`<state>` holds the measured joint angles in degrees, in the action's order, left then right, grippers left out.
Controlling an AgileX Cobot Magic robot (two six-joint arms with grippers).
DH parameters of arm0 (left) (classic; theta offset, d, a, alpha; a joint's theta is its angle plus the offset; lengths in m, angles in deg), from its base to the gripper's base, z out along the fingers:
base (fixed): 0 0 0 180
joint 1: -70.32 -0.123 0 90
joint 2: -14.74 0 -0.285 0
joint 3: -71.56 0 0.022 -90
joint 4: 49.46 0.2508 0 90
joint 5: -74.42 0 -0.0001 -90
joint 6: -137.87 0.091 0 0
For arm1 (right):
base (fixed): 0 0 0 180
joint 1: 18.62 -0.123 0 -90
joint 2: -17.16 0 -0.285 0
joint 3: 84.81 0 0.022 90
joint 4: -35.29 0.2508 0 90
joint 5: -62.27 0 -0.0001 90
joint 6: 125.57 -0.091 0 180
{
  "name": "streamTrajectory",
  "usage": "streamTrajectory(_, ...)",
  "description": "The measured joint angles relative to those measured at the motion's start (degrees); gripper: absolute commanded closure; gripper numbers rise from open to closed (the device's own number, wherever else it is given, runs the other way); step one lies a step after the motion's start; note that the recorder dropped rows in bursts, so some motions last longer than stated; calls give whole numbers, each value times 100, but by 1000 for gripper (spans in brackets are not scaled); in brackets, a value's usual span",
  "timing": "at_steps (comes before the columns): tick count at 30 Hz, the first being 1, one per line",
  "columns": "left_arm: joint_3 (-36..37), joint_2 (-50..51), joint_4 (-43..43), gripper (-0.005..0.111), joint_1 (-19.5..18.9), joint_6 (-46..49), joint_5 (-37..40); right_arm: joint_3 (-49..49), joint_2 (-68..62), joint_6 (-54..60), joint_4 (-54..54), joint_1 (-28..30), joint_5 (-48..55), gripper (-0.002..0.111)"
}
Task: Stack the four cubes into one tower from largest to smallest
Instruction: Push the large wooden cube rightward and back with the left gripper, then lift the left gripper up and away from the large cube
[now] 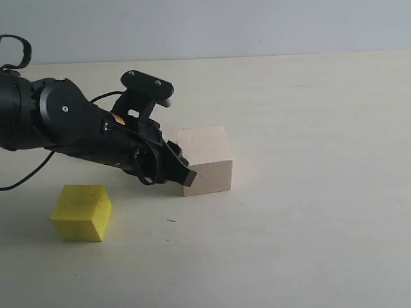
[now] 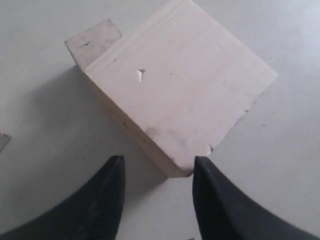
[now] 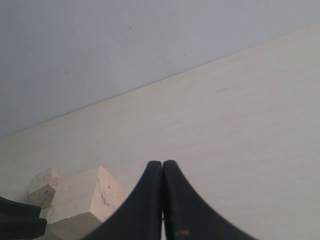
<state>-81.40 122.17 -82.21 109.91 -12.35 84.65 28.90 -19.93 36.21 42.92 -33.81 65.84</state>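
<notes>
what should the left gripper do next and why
Probably grasp the small block just behind the pale block with the left gripper. Its jaws are open and empty, pointing at just a corner of the pale block, which is the largest and can stay as the base.

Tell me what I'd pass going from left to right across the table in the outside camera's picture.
First the yellow cube → then the left arm's tool, its tip right at the next block's edge → then the pale wooden cube. Beyond that, only bare table.
</notes>
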Motion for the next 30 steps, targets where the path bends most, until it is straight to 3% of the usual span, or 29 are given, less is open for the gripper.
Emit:
streamTrajectory(8, 0, 0, 45, 64, 0, 0, 127, 0, 0, 0, 0, 0, 0, 108)
streamTrajectory(13, 0, -153, 270, 72, 0, 0, 436, 0, 0, 0, 0, 0, 0, 108)
streamTrajectory(21, 0, -1323, 386, 68, -18, 0, 624, 0, 0, 0, 0, 0, 0, 108)
streamTrajectory(30, 0, -2709, 830, 71, -66, -397, 1237, 0, 0, 0, 0, 0, 0, 108)
